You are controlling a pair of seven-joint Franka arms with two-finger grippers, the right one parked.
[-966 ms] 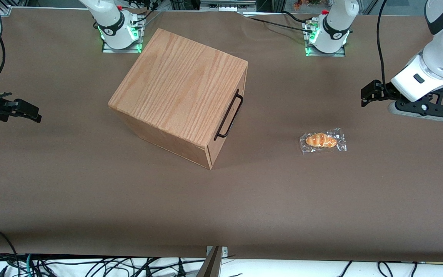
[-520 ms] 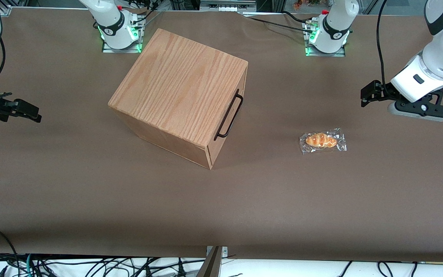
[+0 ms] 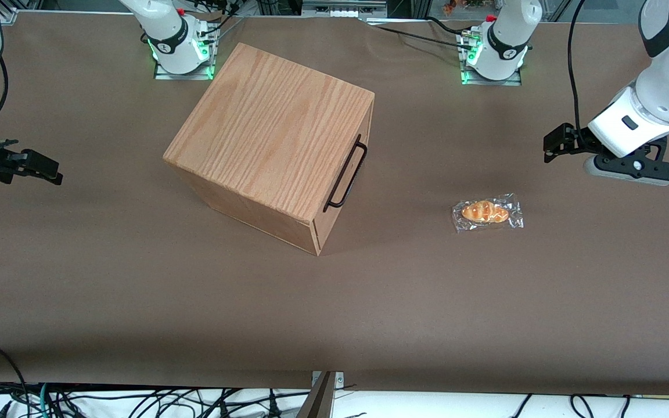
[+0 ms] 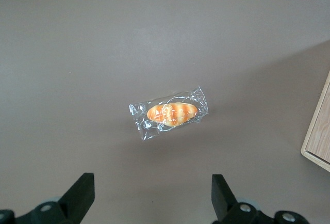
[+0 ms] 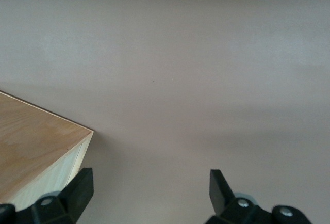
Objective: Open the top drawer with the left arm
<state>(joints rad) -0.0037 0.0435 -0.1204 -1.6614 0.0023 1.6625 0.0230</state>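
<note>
The wooden box (image 3: 270, 133) stands mid-table, and its top drawer (image 3: 364, 123) is closed, flush with the box. The drawer's black wire handle (image 3: 347, 174) faces the working arm's end of the table. The left arm's gripper (image 3: 549, 148) hovers above the table well away from the handle, toward the working arm's end. Its fingers (image 4: 82, 193) are spread wide with nothing between them, so the gripper (image 4: 153, 182) is open. A corner of the box (image 4: 319, 136) shows in the left wrist view.
A wrapped bread roll (image 3: 487, 212) lies on the brown table (image 3: 334, 313) between the box and the gripper, and it sits under the wrist camera (image 4: 170, 113). Two arm bases (image 3: 494, 55) stand at the table's edge farthest from the front camera.
The left arm's gripper has barely moved. The drawer and the bread roll have not moved.
</note>
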